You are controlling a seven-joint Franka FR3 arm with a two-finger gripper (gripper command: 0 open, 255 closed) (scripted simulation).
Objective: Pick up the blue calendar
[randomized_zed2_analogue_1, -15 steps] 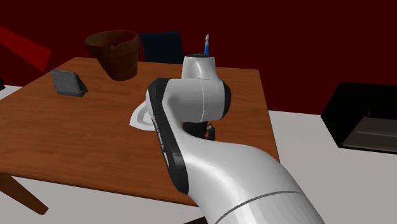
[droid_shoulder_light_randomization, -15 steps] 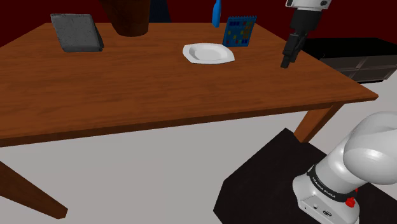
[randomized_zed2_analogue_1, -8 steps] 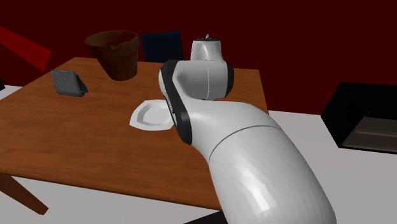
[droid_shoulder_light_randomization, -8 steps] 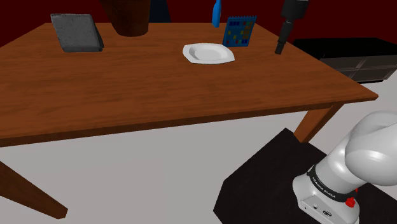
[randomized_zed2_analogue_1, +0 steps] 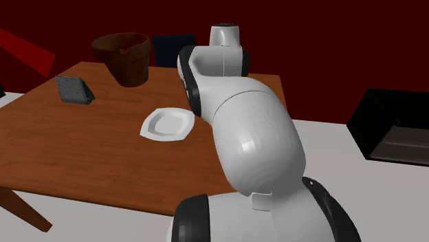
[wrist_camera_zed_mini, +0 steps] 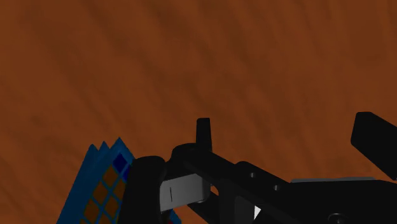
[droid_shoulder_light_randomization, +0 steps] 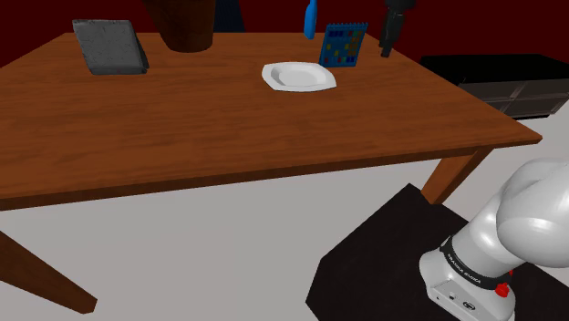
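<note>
The blue calendar (droid_shoulder_light_randomization: 344, 46) stands upright near the desk's (droid_shoulder_light_randomization: 228, 128) far edge, just beside a white plate (droid_shoulder_light_randomization: 299, 76). In the second exterior view the arm (randomized_zed2_analogue_1: 254, 144) hides it. The gripper (droid_shoulder_light_randomization: 386, 50) hovers near it on the shoulder view's right, fingers apart, clasping nothing. The brown pot (droid_shoulder_light_randomization: 187, 27) is cut off at the top in the shoulder view, so its inside cannot be seen there.

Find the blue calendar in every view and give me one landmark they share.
Shoulder view: the blue calendar stands near the far edge of the brown wooden table, right of the white plate.
Second exterior view: hidden behind the white arm.
Wrist view: the blue calendar is beside the gripper, outside its fingers.
Shared landmark: the brown wooden table.
</note>
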